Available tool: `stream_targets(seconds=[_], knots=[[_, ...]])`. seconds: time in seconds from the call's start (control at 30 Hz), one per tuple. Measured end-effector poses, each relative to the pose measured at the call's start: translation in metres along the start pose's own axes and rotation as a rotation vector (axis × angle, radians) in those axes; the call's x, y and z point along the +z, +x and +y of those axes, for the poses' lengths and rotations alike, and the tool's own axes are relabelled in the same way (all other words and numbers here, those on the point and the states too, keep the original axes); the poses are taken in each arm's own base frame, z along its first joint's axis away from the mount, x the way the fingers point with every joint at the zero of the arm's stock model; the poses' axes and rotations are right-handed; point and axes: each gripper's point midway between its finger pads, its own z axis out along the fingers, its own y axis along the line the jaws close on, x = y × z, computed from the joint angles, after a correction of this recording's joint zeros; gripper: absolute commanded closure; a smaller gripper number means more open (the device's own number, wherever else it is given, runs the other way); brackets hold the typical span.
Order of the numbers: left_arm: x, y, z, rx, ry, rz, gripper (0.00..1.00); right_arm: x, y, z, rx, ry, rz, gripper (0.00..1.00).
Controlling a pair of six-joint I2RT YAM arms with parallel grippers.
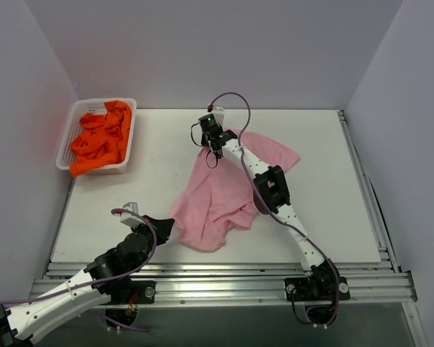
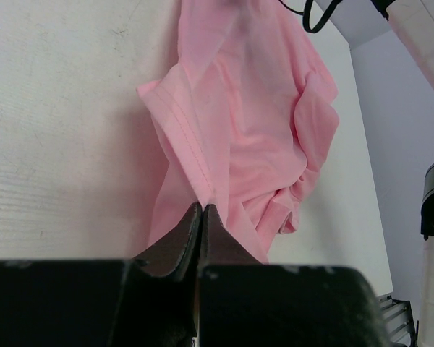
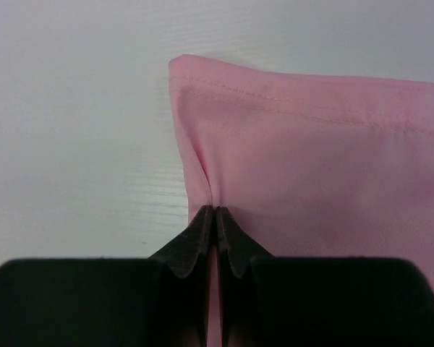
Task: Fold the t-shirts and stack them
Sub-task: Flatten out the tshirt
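The light pink t-shirt (image 1: 220, 191) lies crumpled and stretched across the middle of the table. My left gripper (image 1: 170, 225) is shut on its near left edge; in the left wrist view the closed tips (image 2: 202, 208) pinch a fold of pink cloth (image 2: 253, 123). My right gripper (image 1: 211, 147) is shut on the shirt's far edge; in the right wrist view the tips (image 3: 215, 210) pinch the cloth just below a hemmed corner (image 3: 195, 79). Several bright orange t-shirts (image 1: 101, 141) lie heaped in the basket.
A white mesh basket (image 1: 66, 142) stands at the far left corner of the white table (image 1: 152, 181). Grey walls enclose the table on three sides. A metal rail (image 1: 224, 278) runs along the near edge by the arm bases.
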Motion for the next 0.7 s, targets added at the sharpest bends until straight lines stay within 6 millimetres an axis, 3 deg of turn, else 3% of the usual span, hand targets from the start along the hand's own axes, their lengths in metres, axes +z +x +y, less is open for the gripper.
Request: stream_targets(seconds=[0.2,0.43,0.53,0.67,0.7], knots=[[0.0,0.003,0.005,0.013,-0.016,0.01,0.98,-0.01,0.0,-0.028,-0.01,0.066,0.026,1.0],[0.0,0.006,0.016,0.057,-0.073,0.029,0.98,-0.061,0.014,-0.072,-0.093,0.19,0.09,1.0],[-0.002,0.001,0.014,0.064,-0.086,0.024,0.98,-0.089,0.0,-0.082,-0.11,0.215,0.076,1.0],[-0.005,-0.009,0.007,0.066,-0.096,0.011,0.98,-0.138,-0.046,-0.087,-0.098,0.219,-0.011,1.0],[-0.006,-0.012,0.006,0.067,-0.099,0.006,0.98,-0.15,-0.059,-0.087,-0.091,0.215,-0.037,0.95]])
